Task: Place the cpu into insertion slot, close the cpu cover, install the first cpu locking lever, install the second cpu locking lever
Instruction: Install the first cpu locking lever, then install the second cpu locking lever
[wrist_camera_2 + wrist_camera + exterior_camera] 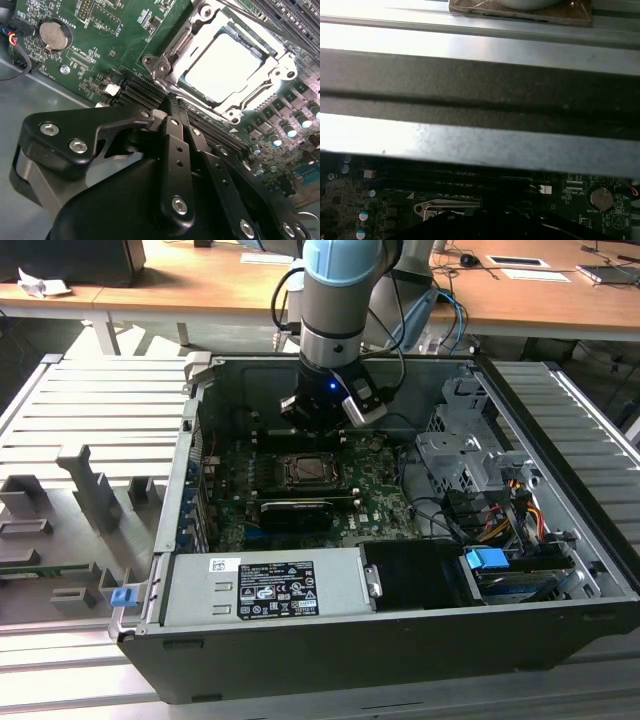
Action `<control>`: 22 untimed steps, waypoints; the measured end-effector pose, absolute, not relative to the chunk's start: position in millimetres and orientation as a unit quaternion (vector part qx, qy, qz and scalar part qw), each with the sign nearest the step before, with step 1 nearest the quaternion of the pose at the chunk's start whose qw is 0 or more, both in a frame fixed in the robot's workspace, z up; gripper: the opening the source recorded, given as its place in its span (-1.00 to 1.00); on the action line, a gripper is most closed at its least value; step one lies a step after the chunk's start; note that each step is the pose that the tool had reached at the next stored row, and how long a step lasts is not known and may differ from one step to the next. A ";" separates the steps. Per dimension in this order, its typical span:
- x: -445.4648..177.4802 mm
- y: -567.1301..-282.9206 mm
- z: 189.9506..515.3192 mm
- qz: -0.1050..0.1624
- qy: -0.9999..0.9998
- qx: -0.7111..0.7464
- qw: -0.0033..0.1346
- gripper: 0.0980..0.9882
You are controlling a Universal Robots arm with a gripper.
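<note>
The cpu lies flat in the insertion slot, its pale face showing bright. The cpu cover, a silvery frame, is down around it. A thin metal lever rod runs along one side of the socket. In the exterior view the insertion slot sits mid-board inside the open computer case. My gripper hangs just above and behind it. In the second wrist view the gripper is shut with nothing between its black fingers, its tips over the black memory slots beside the socket's corner.
The green motherboard carries a coin battery and capacitors. A long black card lies in front of the socket, and a drive cage with cables stands at the exterior view's right. The case wall is close behind the gripper.
</note>
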State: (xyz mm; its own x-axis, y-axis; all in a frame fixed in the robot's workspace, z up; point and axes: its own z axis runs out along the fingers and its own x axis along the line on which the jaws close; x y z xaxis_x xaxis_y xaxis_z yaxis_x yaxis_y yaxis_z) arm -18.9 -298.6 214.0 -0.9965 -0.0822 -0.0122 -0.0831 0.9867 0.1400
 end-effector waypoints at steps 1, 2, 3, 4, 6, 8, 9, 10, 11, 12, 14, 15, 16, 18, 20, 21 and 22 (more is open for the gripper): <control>-18.9 -298.9 214.0 0.070 0.997 -0.041 0.003 -0.98; -18.9 -299.6 214.0 0.070 0.997 -0.041 0.003 -0.98; -18.9 -300.2 214.0 0.070 0.997 -0.042 0.003 -0.98; -18.9 -300.9 214.0 0.070 0.997 -0.042 0.003 -0.98; -18.8 -303.6 214.0 0.070 0.997 -0.042 0.003 -0.98; -18.9 -308.2 214.0 0.070 0.997 -0.042 0.003 -0.98; -18.9 -310.5 214.4 0.070 0.997 -0.041 0.003 -0.98; -18.9 -310.8 218.0 0.070 0.997 -0.041 0.003 -0.98; -18.9 -310.8 221.3 0.070 0.997 -0.041 0.003 -0.98; -18.9 -310.9 225.8 0.070 0.997 -0.041 0.003 -0.98; -18.9 -310.9 238.9 0.070 0.997 -0.041 0.003 -0.98; -18.9 -310.8 243.2 0.070 0.997 -0.041 0.003 -0.98; -18.9 -310.9 247.8 0.070 0.997 -0.041 0.003 -0.98; -18.8 -310.9 252.7 0.069 0.997 -0.042 0.003 -0.98; -18.8 -310.8 253.0 0.065 0.997 -0.042 0.003 -0.98; -18.8 -311.2 253.1 0.063 0.997 -0.042 0.003 -0.98; -18.9 -312.7 253.2 0.063 0.997 -0.042 0.003 -0.98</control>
